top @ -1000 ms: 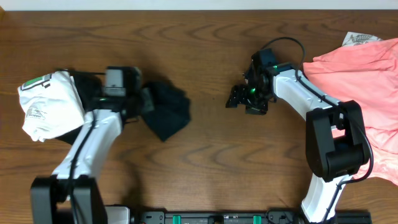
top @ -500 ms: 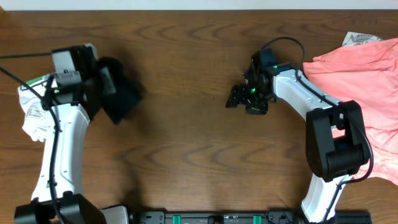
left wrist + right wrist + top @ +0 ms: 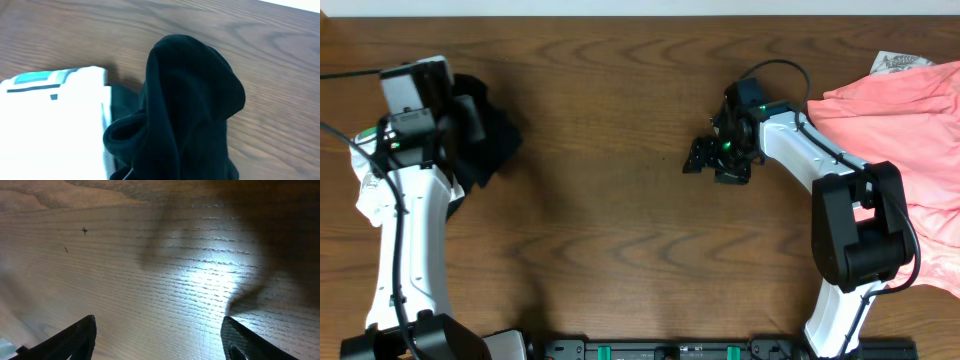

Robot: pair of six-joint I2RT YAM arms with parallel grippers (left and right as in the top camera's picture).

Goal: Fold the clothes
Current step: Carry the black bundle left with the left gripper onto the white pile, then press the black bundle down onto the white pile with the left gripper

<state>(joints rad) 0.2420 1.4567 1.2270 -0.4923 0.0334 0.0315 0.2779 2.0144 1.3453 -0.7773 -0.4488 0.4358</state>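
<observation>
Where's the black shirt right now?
Overhead view, far left: the black shirt is held bunched in the left gripper, right beside the white printed garment.

The table [image 3: 620, 230] is warm brown wood with darker wavy grain all over. At the upper left of the overhead view, the black shirt [image 3: 490, 140] is plain, with no print, and it is the same flat black in the left wrist view. At the left edge, a white garment [image 3: 365, 195] carries green print, which looks teal-green up close. A plain salmon-pink garment [image 3: 910, 120] spreads along the right side. At its top edge peeks a pale grey-white scrap [image 3: 900, 62] with faint markings. The arms [image 3: 415, 240] are white with black joints. The right hand [image 3: 698, 160] is black, with a small green light just behind it.
</observation>
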